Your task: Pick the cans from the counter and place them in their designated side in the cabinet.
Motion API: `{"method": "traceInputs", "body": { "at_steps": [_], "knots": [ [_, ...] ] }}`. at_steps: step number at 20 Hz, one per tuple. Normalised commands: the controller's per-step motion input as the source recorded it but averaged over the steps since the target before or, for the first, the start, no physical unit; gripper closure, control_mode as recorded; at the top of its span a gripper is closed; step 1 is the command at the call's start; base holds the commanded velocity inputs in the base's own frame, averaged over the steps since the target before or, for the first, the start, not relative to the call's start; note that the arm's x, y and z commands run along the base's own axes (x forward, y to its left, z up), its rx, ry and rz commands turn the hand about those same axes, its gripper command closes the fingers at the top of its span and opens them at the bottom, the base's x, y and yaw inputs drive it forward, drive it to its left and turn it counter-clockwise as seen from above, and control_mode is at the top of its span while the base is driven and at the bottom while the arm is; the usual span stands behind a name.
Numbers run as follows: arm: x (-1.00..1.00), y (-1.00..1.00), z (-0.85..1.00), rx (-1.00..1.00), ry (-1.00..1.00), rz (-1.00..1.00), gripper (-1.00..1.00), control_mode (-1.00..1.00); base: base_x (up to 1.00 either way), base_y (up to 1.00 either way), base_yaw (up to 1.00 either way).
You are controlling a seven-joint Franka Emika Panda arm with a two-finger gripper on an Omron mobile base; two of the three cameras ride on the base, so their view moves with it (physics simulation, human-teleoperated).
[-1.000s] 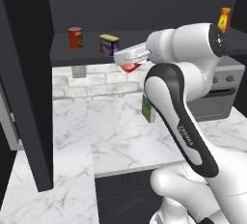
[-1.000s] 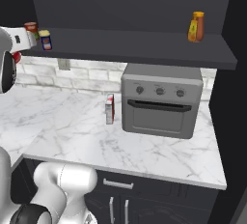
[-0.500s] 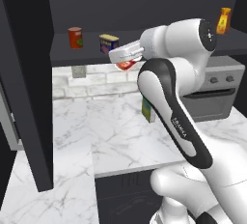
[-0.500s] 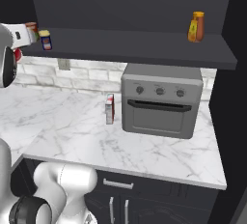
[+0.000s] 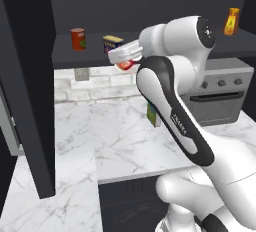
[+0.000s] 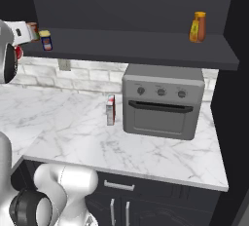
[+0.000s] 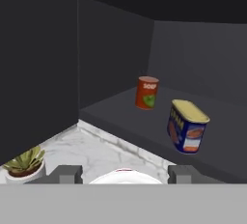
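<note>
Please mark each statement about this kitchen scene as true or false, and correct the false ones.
1. The gripper holds the short red can. True.
2. The boxy tin with yellow top lies on the counter. False: it stands on the cabinet shelf.
3. The darker orange-red can stands on the same shelf as the tin. True.
4. The green-and-white carton stands on top of the oven. False: it stands on the counter, beside the oven.
5. An orange bottle stands on the shelf above the oven. True.

A grey oven with three knobs stands at the back, a small green-and-white carton upright just beside it. An orange bottle stands above, an orange-red soup can further along, and a potted plant sits low.
</note>
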Motion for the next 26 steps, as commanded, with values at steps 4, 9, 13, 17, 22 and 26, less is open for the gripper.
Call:
{"method": "traceInputs", "body": {
  "at_steps": [4, 9, 13, 17, 22, 26],
  "knots": [
    [0.14, 0.08, 0.0, -0.02, 0.0, 0.01, 1.0, -1.0, 0.0, 0.0, 0.0],
    [0.14, 0.05, 0.0, -0.02, 0.0, 0.01, 1.0, -1.0, 0.0, 0.0, 0.0],
    [0.14, 0.05, 0.0, -0.02, 0.0, 0.01, 1.0, -1.0, 0.0, 0.0, 0.0],
    [0.14, 0.05, 0.0, -0.01, 0.0, 0.02, 1.0, -1.0, 0.0, 0.0, 0.0],
    [0.16, 0.04, 0.0, -0.01, 0.0, 0.02, 1.0, -1.0, 0.0, 0.0, 0.0],
    [0.18, 0.05, 0.0, -0.01, 0.0, 0.02, 1.0, -1.0, 0.0, 0.0, 0.0]
  ]
}}
